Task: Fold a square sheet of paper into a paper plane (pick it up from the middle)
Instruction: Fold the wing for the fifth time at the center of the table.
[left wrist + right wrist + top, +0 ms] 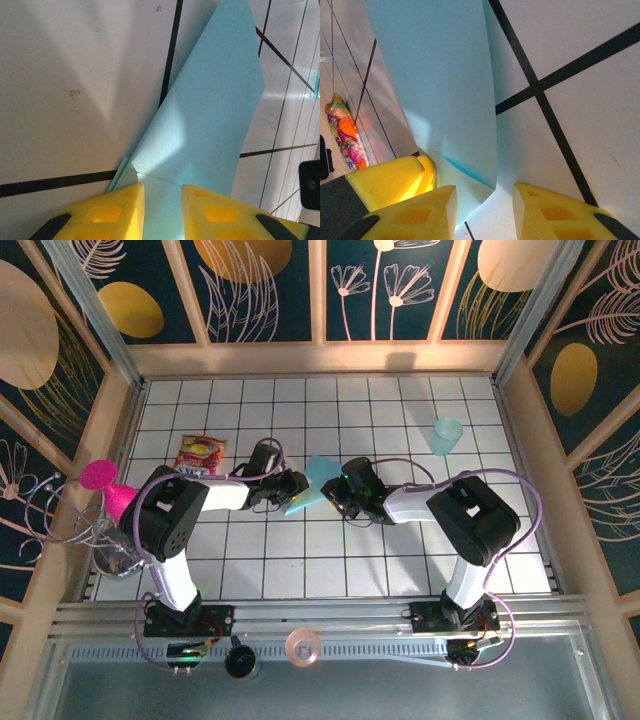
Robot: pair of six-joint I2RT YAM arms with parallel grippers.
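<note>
The light-blue square sheet of paper (318,480) is folded into layers and stands partly raised off the tiled table between the two arms. My left gripper (297,483) meets it from the left. In the left wrist view the paper (210,110) runs into the gap of that gripper (162,187), whose yellow fingers stand apart on either side of a creased flap. My right gripper (338,495) comes from the right. In its wrist view the paper (440,75) hangs with its lower corner between the spread fingers of the gripper (485,190), and nothing is pinched.
A translucent teal cup (446,436) stands at the back right. A colourful snack packet (200,453) lies at the back left, also seen as the packet (345,130). A pink object (105,485) sits at the table's left edge. Wooden walls enclose the table.
</note>
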